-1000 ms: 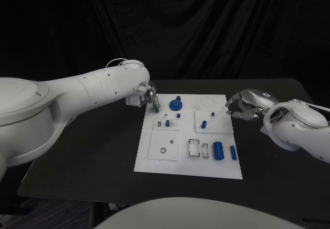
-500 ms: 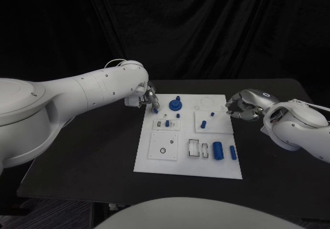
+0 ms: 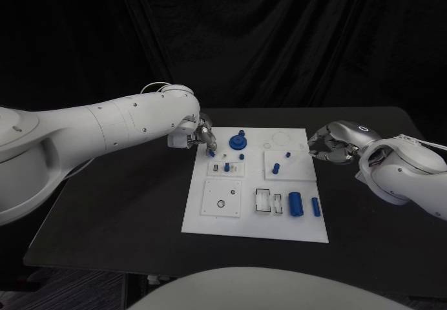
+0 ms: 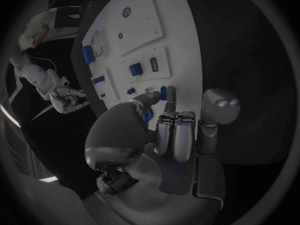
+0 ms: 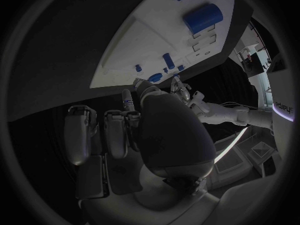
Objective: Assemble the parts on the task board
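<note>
Compared with 1 second ago I see very little change: my left hand (image 3: 198, 135) has shifted a touch along the far-left corner of the task board (image 3: 212, 219), and my right hand (image 3: 328, 146) has shifted slightly away from the board's right edge; the parts on the board lie where they were. The left hand's fingers (image 4: 177, 134) are curled together and pinch a small blue peg (image 3: 211, 149), its tip right at the board's far-left corner, just beside the blue knob (image 3: 238, 139) standing on the board. The right hand hovers over the black bench (image 3: 121, 213) just off the board's right edge, near the far-right square plate; its fingers (image 5: 81, 130) are bent inward, and I cannot tell whether they hold anything. On the board I see a short blue peg (image 3: 276, 169) upright in the right square plate, another blue piece (image 3: 227, 167) in the left small plate, a large blue cylinder (image 3: 295, 203) and a slimmer blue cylinder (image 3: 316, 206) lying near the near-right corner, and a black ring (image 3: 221, 205) on the near-left plate. The one bit of writing, on an arm at the rim of the right wrist view, is too small for me to read.
</note>
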`<state>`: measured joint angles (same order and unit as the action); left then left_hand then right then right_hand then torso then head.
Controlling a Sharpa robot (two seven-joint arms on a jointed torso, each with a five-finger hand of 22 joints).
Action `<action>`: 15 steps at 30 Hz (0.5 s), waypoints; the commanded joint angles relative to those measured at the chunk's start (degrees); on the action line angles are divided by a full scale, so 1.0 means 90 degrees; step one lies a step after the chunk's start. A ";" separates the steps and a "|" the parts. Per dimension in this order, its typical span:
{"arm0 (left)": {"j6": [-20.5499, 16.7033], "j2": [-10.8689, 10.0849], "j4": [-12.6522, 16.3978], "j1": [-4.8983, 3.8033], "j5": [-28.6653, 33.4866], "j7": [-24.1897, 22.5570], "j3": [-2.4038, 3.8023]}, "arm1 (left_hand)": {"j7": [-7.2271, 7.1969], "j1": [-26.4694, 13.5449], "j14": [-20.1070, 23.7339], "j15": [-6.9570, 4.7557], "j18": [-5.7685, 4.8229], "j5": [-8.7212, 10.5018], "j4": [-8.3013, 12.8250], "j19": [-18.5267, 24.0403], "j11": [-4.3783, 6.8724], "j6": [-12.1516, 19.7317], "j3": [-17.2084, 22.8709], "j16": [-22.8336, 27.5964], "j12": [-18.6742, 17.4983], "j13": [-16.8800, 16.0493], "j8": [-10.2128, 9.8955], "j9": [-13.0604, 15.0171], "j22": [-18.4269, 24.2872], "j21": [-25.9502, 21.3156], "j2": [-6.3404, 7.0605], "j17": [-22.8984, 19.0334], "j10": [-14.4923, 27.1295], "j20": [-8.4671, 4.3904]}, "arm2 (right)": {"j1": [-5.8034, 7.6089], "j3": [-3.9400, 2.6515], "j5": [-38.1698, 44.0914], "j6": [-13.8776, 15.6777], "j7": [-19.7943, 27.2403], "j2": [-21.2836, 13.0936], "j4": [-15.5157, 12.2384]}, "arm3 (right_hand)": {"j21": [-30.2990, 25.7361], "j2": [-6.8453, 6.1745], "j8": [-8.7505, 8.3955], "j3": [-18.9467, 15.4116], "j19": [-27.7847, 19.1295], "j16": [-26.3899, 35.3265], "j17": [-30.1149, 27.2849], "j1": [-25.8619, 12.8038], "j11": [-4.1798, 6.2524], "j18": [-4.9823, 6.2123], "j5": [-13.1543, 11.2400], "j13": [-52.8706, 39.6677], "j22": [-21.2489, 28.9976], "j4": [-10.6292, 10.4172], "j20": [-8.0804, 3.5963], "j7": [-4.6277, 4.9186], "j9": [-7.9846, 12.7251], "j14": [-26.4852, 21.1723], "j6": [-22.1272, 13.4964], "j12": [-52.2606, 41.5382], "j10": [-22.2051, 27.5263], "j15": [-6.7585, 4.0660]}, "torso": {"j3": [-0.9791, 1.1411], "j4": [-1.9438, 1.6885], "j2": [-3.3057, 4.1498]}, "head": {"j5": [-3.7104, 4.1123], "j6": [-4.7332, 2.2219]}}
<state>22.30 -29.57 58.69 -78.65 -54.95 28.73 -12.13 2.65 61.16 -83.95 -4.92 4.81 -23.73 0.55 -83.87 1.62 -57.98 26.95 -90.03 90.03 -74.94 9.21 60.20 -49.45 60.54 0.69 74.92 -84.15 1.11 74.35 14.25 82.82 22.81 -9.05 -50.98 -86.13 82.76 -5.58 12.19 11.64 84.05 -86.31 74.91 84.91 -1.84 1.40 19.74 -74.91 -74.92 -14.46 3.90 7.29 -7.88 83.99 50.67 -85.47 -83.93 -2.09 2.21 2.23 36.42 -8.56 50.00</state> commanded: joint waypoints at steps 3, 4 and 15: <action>-0.0181 -0.0211 0.0486 -0.0112 0.0005 0.0254 0.0008 | -0.0041 -0.0127 -0.0672 -0.0043 0.0046 0.0189 -0.0050 -0.0510 0.0044 -0.0083 0.0090 0.0004 -0.0003 -0.1674 0.0006 0.0002 0.0026 0.0007 0.0007 0.1676 -0.0650 -0.0053 | -0.0013 -0.0004 0.0025 -0.0056 -0.0146 -0.0039 -0.0003 | -0.0038 0.0032 -0.0015 0.0035 0.0241 0.0028 0.0721 0.0050 -0.0045 0.0080 0.0047 -0.0849 -0.1310 -0.0005 0.0044 -0.0008 0.0009 0.0479 0.0013 0.0033 -0.0163 0.0024 | 0.0003 -0.0013 -0.0008 | -0.0036 0.0000; -0.0200 -0.0259 0.0584 -0.0126 0.0005 0.0278 0.0008 | -0.0042 -0.0137 -0.0672 -0.0043 0.0046 0.0209 -0.0058 -0.0511 0.0044 -0.0086 0.0094 0.0004 -0.0003 -0.1674 0.0003 0.0001 0.0023 0.0010 0.0008 0.1676 -0.0650 -0.0053 | -0.0013 -0.0004 0.0025 -0.0057 -0.0146 -0.0041 -0.0002 | -0.0038 0.0032 -0.0015 0.0035 0.0241 0.0028 0.0721 0.0050 -0.0045 0.0080 0.0047 -0.0849 -0.1310 -0.0005 0.0044 -0.0008 0.0009 0.0479 0.0013 0.0033 -0.0163 0.0024 | 0.0005 -0.0019 -0.0016 | -0.0032 0.0000; -0.0392 -0.0578 0.1213 -0.0172 0.0005 0.0476 0.0007 | -0.0045 -0.0208 -0.0672 -0.0047 0.0048 0.0340 -0.0126 -0.0509 0.0047 -0.0113 0.0102 0.0004 -0.0003 -0.1674 -0.0013 -0.0003 0.0039 0.0006 0.0013 0.1676 -0.0650 -0.0057 | -0.0014 -0.0003 0.0025 -0.0081 -0.0150 -0.0080 -0.0026 | -0.0038 0.0032 -0.0015 0.0035 0.0241 0.0028 0.0721 0.0050 -0.0045 0.0080 0.0047 -0.0849 -0.1310 -0.0005 0.0044 -0.0008 0.0009 0.0479 0.0013 0.0033 -0.0163 0.0024 | 0.0019 -0.0052 -0.0044 | -0.0009 0.0000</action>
<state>20.06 -34.73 69.10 -80.07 -54.96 31.82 -12.12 2.35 59.73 -83.95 -4.92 4.81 -20.86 -0.25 -84.08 1.62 -58.67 28.00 -90.03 90.03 -74.93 9.18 60.19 -49.21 60.54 0.68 74.92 -84.15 0.91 74.35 14.27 82.82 22.55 -9.29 -51.58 -86.22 82.76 -5.58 12.19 11.64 84.05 -86.31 74.91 84.91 -1.85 1.39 19.95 -74.90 -74.92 -14.46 3.90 7.29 -7.88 83.99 50.67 -85.47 -83.93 -2.09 2.33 1.93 36.12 -8.76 50.00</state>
